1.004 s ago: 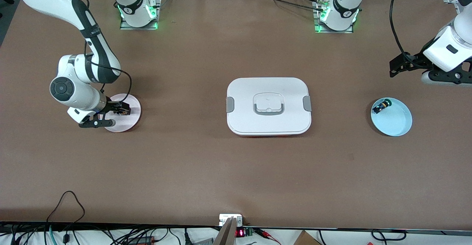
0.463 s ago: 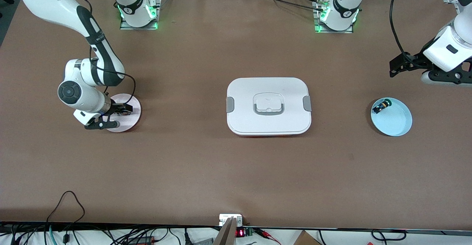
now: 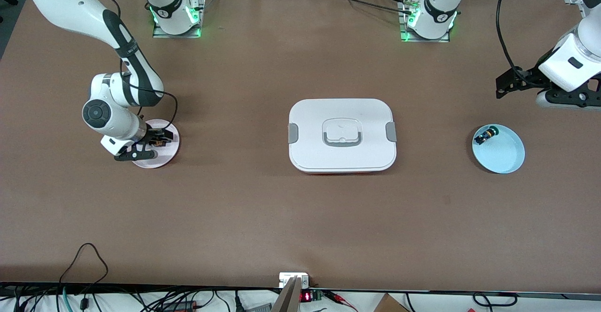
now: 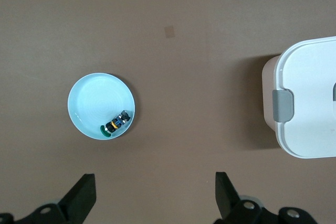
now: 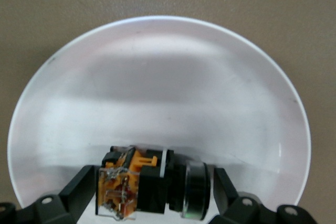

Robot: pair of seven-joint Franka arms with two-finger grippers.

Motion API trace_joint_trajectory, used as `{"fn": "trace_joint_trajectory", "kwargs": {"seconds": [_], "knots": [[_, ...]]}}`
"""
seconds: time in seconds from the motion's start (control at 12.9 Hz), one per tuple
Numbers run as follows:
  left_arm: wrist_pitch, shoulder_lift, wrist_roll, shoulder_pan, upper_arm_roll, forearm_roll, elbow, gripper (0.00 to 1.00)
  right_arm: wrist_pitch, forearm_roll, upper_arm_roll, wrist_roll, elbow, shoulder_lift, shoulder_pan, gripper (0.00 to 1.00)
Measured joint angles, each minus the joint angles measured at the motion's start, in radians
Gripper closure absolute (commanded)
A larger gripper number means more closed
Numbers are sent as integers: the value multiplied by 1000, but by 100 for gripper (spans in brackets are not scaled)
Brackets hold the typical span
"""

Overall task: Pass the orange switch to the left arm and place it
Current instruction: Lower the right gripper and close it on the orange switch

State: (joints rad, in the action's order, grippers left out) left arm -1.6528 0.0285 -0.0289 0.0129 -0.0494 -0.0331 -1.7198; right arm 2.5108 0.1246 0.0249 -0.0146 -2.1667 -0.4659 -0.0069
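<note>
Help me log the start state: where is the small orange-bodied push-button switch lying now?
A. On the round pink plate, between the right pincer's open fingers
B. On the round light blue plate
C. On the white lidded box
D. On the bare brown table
A: the small orange-bodied push-button switch lies on the round pink plate, with the right pincer open around it.

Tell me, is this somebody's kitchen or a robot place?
Probably a robot lab: two white arms bolted along a brown table, loose cables along its edge, and only test props like the box.
</note>
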Motion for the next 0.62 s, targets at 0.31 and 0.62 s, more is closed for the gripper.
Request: {"fn": "trace_joint_trajectory", "kwargs": {"seconds": [0.31, 0.62], "knots": [[0, -1, 0, 0, 3, 0, 0, 0, 4, 0, 1, 0, -4, 1, 0, 62], [0, -2, 0, 0, 3, 0, 0, 0, 12, -1, 1, 0, -2, 17, 0, 77]]}}
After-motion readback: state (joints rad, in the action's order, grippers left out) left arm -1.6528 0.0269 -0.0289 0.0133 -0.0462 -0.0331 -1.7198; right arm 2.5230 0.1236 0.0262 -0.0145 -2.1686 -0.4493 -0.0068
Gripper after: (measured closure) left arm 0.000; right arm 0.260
